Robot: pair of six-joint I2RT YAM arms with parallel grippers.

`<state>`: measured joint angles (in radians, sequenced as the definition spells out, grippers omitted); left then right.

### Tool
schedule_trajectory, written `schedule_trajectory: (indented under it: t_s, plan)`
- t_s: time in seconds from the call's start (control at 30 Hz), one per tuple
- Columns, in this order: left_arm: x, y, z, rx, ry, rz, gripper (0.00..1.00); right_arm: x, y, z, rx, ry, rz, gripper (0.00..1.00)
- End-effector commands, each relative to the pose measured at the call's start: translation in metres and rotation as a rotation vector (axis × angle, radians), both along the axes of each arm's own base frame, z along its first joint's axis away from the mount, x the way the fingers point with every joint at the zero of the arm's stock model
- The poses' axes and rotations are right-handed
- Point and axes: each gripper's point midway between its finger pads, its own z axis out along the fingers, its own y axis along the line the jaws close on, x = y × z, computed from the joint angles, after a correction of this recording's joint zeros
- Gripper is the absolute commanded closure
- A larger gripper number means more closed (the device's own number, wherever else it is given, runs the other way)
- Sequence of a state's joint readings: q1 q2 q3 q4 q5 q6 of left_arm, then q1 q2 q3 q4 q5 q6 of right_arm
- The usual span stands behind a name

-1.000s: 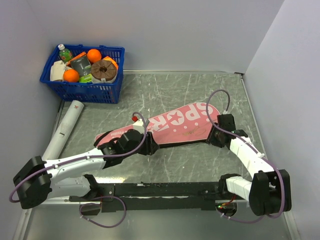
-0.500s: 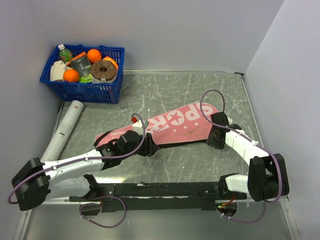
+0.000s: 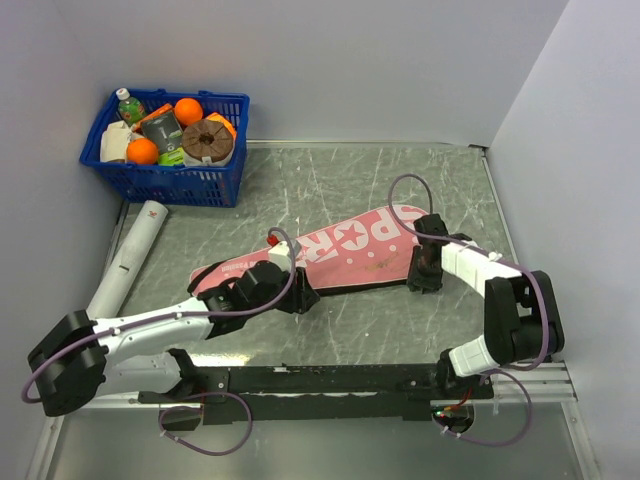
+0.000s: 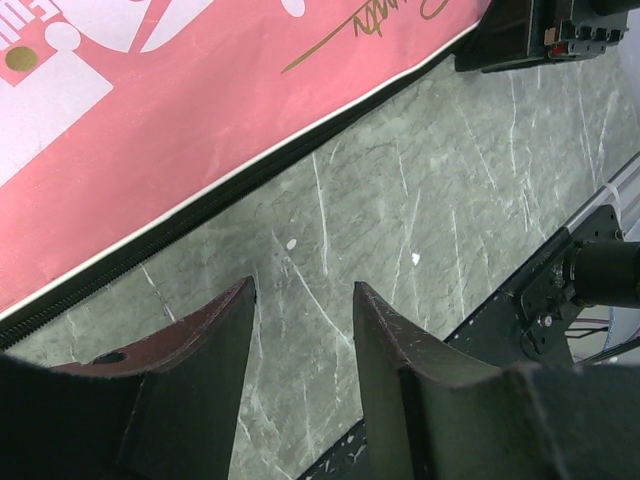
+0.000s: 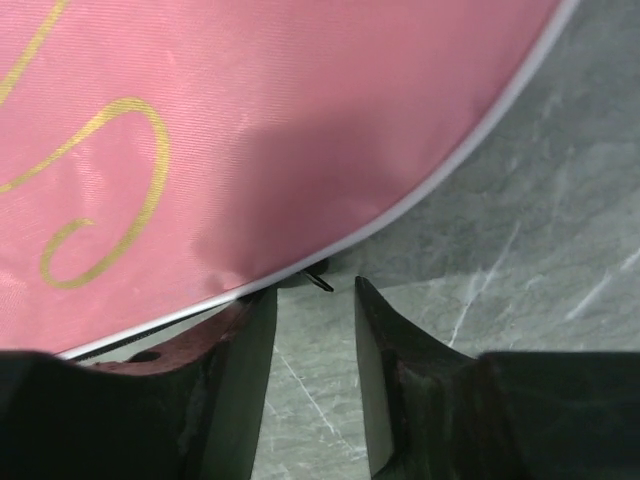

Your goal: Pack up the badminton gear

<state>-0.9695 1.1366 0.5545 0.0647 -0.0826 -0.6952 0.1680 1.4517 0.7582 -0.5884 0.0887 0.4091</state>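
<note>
Flat across mid-table, slanting from near left to far right: pink racket bag (image 3: 350,250). Just beside its near edge, toward the left end: left gripper (image 4: 300,290), jaws partly apart over bare table (image 4: 420,230), gripping nothing. At the right end: right gripper (image 5: 315,290), jaws narrowly parted at the bag's white-piped rim, nothing clamped. Well left, along the table's edge: white tube (image 3: 130,260).

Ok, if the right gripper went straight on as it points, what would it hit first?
The edge of the pink racket bag, close ahead of the right gripper. A small dark tab, possibly a zipper pull, sits right in its path. Depth is unclear.
</note>
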Motion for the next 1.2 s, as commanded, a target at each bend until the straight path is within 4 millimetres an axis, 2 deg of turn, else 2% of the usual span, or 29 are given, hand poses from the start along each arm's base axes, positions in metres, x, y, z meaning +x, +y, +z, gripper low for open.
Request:
schedule_trajectory:
  t_s: [0.0,0.03,0.3,0.37,0.47,0.57,0.77,0.87,0.9,0.97,1.0,1.07,1.1,1.17]
  plan:
    - [0.003,-0.011,0.013,-0.042,-0.03,-0.024,0.51,0.017,0.003,0.012,-0.003,-0.036,0.045,0.61]
    - [0.003,-0.012,0.012,-0.038,-0.028,-0.026,0.51,0.018,0.002,0.011,-0.009,-0.032,0.048,0.65]
    - [0.007,-0.011,0.008,-0.011,-0.033,-0.02,0.5,0.016,0.004,0.007,0.003,-0.009,0.059,0.81]
    - [0.013,-0.009,0.005,0.009,-0.039,0.006,0.5,0.015,0.005,0.006,0.008,-0.005,0.062,0.87]
    - [0.032,0.002,0.006,0.041,-0.044,0.063,0.51,0.013,0.006,0.005,0.011,0.0,0.065,0.94]
    - [0.057,0.017,0.018,0.047,-0.071,0.137,0.5,0.013,0.007,0.005,0.017,-0.003,0.068,1.0]
    - [0.107,0.052,0.031,0.046,-0.086,0.328,0.46,0.011,0.011,0.004,0.041,-0.014,0.075,1.0]
    - [0.126,0.062,0.017,0.117,-0.069,0.38,0.48,0.011,0.015,0.002,0.061,-0.015,0.085,1.0]
    - [0.128,0.063,0.003,0.143,-0.04,0.378,0.48,0.011,0.016,0.003,0.068,-0.021,0.089,1.0]
    - [0.133,0.064,-0.008,0.151,-0.015,0.383,0.48,0.013,0.018,0.003,0.069,-0.033,0.092,1.0]
    - [0.133,0.063,-0.023,0.172,0.013,0.377,0.49,0.013,0.023,0.004,0.093,-0.032,0.104,1.0]
    - [0.137,0.06,-0.034,0.19,0.042,0.368,0.49,0.013,0.026,0.004,0.11,-0.034,0.111,1.0]
    - [0.137,0.059,-0.052,0.224,0.079,0.358,0.5,0.014,0.029,0.004,0.119,-0.036,0.121,1.0]
    - [0.137,0.053,-0.061,0.227,0.108,0.336,0.51,0.013,0.035,0.004,0.141,-0.033,0.139,1.0]
